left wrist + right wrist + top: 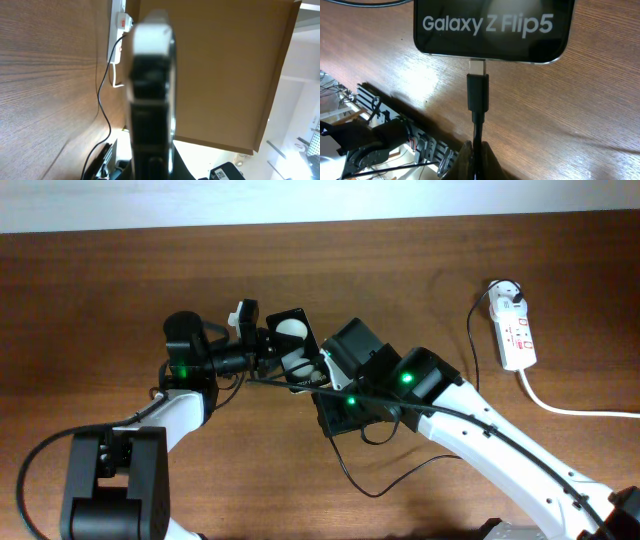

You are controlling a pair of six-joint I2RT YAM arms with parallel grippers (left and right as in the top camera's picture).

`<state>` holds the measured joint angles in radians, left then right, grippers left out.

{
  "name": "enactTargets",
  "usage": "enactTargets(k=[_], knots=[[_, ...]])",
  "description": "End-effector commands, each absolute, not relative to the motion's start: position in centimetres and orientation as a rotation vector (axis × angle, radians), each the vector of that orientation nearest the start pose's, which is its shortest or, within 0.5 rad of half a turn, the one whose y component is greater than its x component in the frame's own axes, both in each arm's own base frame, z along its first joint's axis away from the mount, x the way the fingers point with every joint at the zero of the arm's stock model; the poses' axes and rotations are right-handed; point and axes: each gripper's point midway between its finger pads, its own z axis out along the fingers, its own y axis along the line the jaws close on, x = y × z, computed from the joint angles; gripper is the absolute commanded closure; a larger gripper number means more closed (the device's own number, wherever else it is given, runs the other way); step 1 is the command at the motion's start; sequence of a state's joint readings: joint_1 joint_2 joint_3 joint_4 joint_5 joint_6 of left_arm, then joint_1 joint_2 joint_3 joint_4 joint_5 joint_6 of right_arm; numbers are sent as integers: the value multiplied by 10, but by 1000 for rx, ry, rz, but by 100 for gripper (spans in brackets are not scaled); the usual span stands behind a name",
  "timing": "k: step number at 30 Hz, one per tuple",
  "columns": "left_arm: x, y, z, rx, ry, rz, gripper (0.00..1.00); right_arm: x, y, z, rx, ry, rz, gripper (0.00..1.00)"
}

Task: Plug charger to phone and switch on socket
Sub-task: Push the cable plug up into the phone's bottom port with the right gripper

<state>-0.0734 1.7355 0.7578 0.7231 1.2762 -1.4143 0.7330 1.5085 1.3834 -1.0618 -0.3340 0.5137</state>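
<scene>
My left gripper (268,345) is shut on the phone (303,342), a black slab with two white round spots, and holds it flat above the table. In the left wrist view the phone (150,110) shows edge-on. In the right wrist view it (490,25) reads "Galaxy Z Flip5". My right gripper (476,152) is shut on the charger cable just behind its black connector (477,92). The connector's metal tip meets the port in the phone's bottom edge, and a short piece of metal shows. The socket (515,330), a white power strip, lies at the far right.
The thin black charger cable (372,492) loops across the table in front of my right arm and runs up to the power strip. The strip's thick white cord (570,408) trails off to the right edge. The strip also shows in the left wrist view (120,22).
</scene>
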Motion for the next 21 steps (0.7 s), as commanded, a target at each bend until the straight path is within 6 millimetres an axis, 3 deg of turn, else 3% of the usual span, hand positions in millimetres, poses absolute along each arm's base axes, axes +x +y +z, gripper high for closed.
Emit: enactTargets(k=[1, 21], knots=[[357, -193, 184, -305, 2215, -2109, 100, 213, 274, 184, -423, 2923, 746, 96], [348, -195, 186, -174, 2212, -2116, 100, 220, 279, 187, -426, 2884, 764, 96]])
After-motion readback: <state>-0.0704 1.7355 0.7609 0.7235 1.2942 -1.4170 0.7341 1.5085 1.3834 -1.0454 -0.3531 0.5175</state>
